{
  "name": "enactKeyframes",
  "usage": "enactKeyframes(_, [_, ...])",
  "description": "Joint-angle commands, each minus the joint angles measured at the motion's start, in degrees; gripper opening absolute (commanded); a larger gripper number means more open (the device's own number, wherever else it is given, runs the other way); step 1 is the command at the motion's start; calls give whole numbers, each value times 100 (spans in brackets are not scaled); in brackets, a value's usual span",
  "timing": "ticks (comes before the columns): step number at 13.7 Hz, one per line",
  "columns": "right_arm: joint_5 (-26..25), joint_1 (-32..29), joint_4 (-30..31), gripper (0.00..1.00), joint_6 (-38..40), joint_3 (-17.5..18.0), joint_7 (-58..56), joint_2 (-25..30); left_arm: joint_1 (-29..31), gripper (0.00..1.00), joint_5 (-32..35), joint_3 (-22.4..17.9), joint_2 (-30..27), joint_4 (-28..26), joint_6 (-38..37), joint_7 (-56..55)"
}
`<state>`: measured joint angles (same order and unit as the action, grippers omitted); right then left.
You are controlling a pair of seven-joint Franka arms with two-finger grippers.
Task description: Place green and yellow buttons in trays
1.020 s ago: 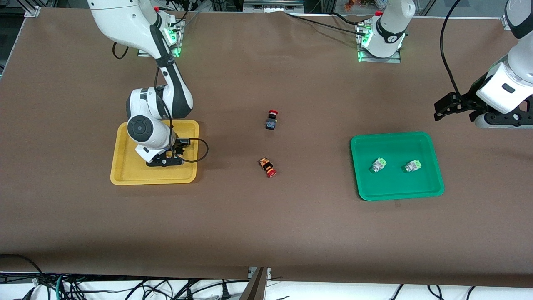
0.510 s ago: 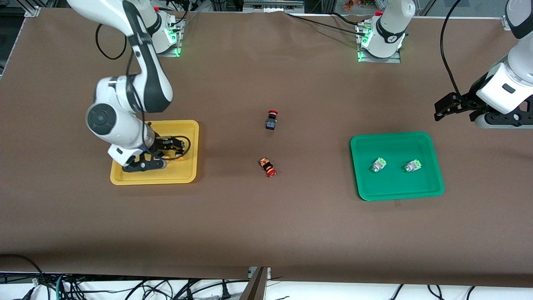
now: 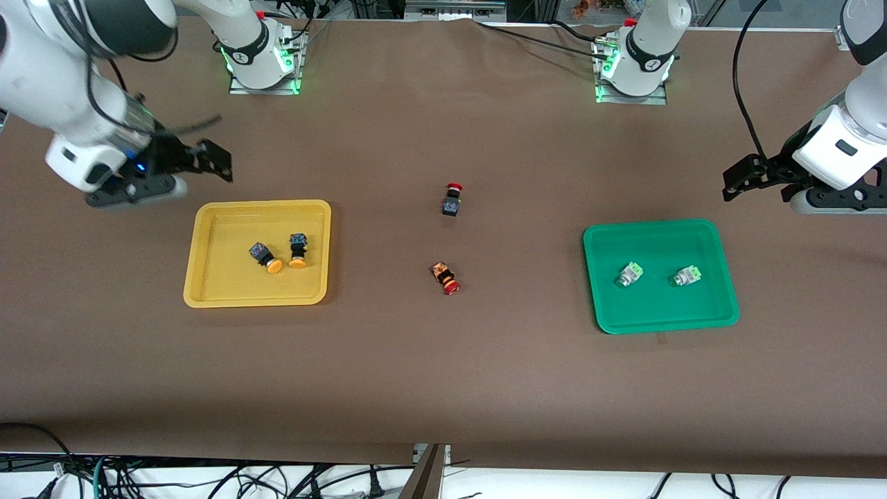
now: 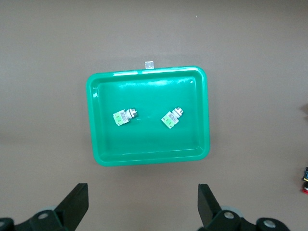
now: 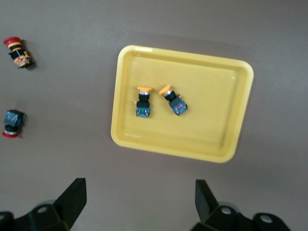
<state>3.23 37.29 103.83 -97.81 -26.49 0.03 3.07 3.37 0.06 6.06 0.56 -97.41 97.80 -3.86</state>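
The brown desk [image 3: 443, 374] holds a yellow tray [image 3: 208, 294] with two yellow buttons [image 3: 298, 251] and a green tray [image 3: 658, 322] with two green buttons [image 3: 628, 274]. Left tool [image 3: 736, 181] and right tool [image 3: 215, 159] hang wide open, holding nothing.

right gripper [image 3: 208, 158] raised, jaws apart, left gripper [image 3: 745, 179] likewise
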Motion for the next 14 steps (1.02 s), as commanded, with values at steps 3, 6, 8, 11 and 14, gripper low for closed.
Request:
enactKeyframes(3, [-174,-2334,-382,100,500,2160,-29,106,-12,100,-67,-26,-47,-15,-51,-10])
enactKeyframes(6, [-174,-3131,-407,100,500,2878,-144,54,-12,100,-67,-35,-47,-6,-51,-10])
enactKeyframes(8, [-165,-3131,-478,100,491,2895,-118,1,-12,100,-59,-35,-47,-6,-51,-10])
enactKeyframes(11, [-156,-3123,-785,100,500,2904,-144,-192,-20,100,-59,-26,-47,-6,-51,-10])
enactKeyframes(14, [-174,-3114,-795,100,526,2921,-135,-210,-20,100,20,-17,-47,-6,-51,-10])
